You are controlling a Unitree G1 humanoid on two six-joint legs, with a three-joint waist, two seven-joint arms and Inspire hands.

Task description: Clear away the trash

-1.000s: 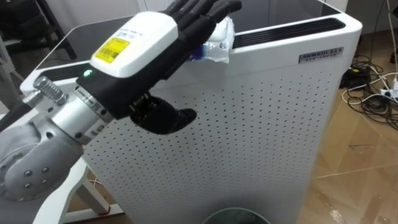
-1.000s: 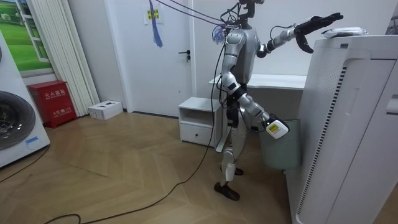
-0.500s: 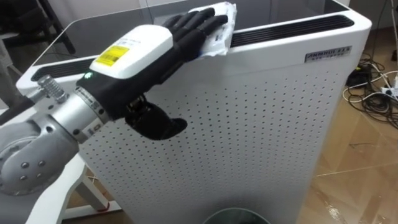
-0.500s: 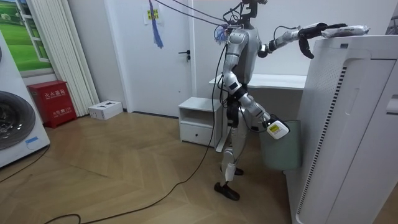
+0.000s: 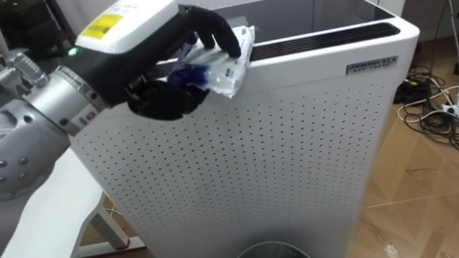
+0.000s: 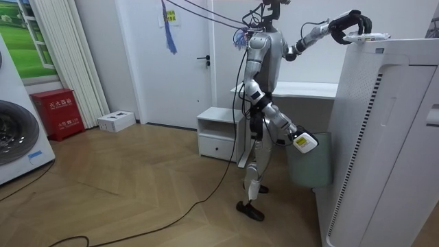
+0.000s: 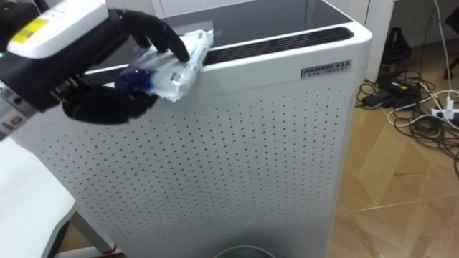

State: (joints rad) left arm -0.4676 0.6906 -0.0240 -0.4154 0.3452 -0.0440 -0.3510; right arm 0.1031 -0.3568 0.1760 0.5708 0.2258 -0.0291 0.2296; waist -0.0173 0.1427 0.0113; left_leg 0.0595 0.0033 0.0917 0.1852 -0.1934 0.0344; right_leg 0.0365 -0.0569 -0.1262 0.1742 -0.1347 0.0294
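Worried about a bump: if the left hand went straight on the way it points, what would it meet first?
Probably the air purifier's top, at the vent slot just beyond the wrapper the left hand grips; its height above that top is unclear.

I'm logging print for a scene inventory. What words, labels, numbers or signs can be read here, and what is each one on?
No text here is clear enough to quote.
Nameplate on the purifier: dark letters, blurred.
Wrapper held in the left hand: blue print, blurred.
Yellow labels on the backs of the left hand and right hand: too small.
Red box by the wall: pale characters, too small.
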